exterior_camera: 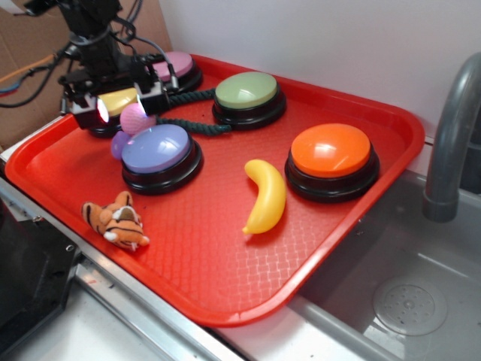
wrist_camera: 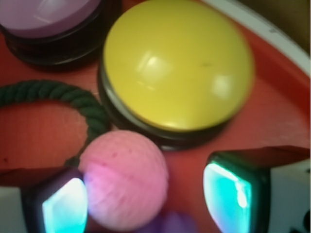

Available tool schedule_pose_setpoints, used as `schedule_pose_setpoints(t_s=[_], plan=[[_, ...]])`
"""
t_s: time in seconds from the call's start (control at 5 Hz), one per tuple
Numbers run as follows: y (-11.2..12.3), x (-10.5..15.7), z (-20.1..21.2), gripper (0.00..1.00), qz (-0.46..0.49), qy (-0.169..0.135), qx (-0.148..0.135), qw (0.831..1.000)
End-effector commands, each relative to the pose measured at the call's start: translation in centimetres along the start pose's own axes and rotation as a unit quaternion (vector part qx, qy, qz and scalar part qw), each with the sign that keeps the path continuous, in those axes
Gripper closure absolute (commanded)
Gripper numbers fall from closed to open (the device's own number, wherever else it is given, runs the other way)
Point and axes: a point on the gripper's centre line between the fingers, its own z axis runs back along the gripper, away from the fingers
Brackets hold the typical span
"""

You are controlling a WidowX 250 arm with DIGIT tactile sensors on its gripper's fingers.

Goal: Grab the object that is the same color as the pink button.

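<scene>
I am hovering the tool (wrist_camera: 146, 194), jaws apart, around the pink ball (wrist_camera: 124, 179); closing and lifting are remaining.

A red tray (exterior_camera: 225, 278) with a raised rim carries everything, and the lavender-blue button (exterior_camera: 161, 156) serves as landmark. Just behind it, touching its far-left edge, sit the small pink ball (exterior_camera: 137, 118) and a purple piece (exterior_camera: 120, 144). Farther back stand the yellow button (exterior_camera: 115, 105), the pink button (exterior_camera: 179, 69) and a green button (exterior_camera: 249, 96), with a dark rope (exterior_camera: 197, 125) between. To its right lie a banana (exterior_camera: 265, 197) and an orange button (exterior_camera: 331, 159); in front, a toy tiger (exterior_camera: 116, 222).
</scene>
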Motion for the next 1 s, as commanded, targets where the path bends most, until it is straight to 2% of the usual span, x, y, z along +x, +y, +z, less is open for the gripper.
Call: schedule_pose_setpoints(t_s=[0.0,0.2,0.4,0.6,0.8], plan=[[-0.2,-0.5,-0.4,1.0,0.004,-0.017,-0.025,1.0],[-0.2,-0.6,0.3,1.0,-0.011,-0.025,-0.025,0.999],[-0.6,-0.4,2.7,1.0,-0.098,-0.017,-0.034,0.994],[-1.1,-1.1,6.4,1.0,-0.225,0.024,-0.025,0.974],[-1.7,-2.8,8.9,1.0,-0.324,0.049,-0.053,0.943]])
